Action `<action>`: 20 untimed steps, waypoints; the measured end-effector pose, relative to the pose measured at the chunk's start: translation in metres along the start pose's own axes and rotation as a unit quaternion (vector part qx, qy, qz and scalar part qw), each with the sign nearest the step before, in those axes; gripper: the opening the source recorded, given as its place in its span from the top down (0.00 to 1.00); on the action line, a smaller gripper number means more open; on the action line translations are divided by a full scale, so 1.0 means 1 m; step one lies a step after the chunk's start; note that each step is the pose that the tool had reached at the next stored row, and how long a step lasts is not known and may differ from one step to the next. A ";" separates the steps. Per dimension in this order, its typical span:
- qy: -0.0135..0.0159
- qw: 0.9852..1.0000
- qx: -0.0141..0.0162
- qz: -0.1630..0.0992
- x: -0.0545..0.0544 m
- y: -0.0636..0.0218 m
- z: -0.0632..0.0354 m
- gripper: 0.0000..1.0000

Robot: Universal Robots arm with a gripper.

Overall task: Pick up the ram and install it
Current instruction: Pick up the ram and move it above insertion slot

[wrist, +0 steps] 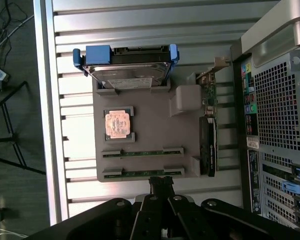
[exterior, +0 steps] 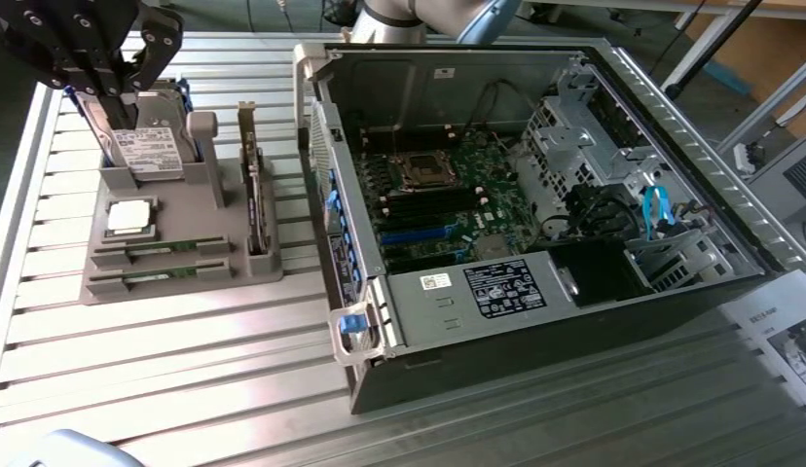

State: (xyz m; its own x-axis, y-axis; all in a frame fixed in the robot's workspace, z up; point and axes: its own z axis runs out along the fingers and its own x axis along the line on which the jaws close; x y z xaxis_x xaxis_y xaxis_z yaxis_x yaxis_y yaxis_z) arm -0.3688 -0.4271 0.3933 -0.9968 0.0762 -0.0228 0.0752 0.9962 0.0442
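Observation:
Two rams, thin green sticks, lie edge-up in slots of a grey holder [exterior: 182, 229] on the table. One ram [exterior: 159, 255] [wrist: 142, 151] sits beside the other ram [exterior: 153, 280] [wrist: 142, 173], which is nearest the holder's front edge. My black gripper [exterior: 115, 83] [wrist: 161, 181] hangs well above the holder, at the exterior view's upper left. Its fingers are shut with nothing between them. In the wrist view the fingertips overlap the table just past the outer ram. The open computer case [exterior: 533, 175] with its motherboard [exterior: 442, 195] stands to the exterior view's right.
The holder also carries a hard drive with blue brackets [wrist: 125, 62], a square processor chip [wrist: 119, 123] and an upright card with a metal bracket [wrist: 208, 145]. The table is ribbed metal [exterior: 182, 360]. The case's perforated side wall [wrist: 275, 100] rises close beside the holder.

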 end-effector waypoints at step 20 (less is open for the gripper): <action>0.001 1.000 -0.001 -0.027 0.000 0.0000 0.0000 0.90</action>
State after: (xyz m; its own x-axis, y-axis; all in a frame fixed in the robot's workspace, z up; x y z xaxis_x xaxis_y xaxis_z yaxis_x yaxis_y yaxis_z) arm -0.3688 -0.4271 0.3933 -0.9995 0.0219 -0.0227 0.0209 0.9988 0.0442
